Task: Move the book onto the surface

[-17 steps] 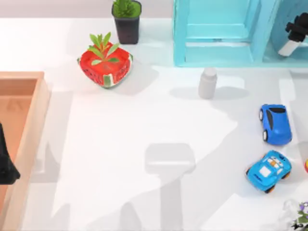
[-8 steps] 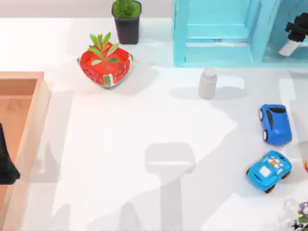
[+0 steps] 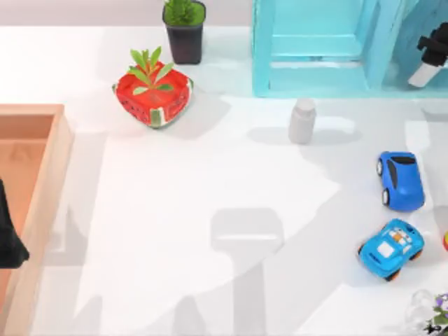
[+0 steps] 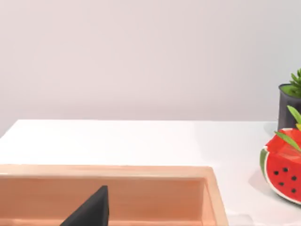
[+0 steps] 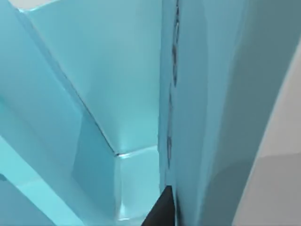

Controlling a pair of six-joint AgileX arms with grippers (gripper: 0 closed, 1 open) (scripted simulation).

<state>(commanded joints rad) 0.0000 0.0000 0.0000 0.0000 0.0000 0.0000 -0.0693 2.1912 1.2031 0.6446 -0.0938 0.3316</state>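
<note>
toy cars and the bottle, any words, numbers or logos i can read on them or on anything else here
None can be read.
Light blue toy car: white roof and hood panels, no legible text.
Dark blue toy car: no markings.
Grey bottle: plain, no label.
Watermelon planter: seed dots, no writing.

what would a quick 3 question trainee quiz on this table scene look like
1. True or false: the right arm is up at the turquoise shelf unit.
2. Which lies nearest the grey bottle? A) wooden tray B) dark blue toy car C) watermelon planter
3. Fill in: the left gripper sits over the ____ at the table's left edge.

Key: 1 true; 2 B; 3 wooden tray
</note>
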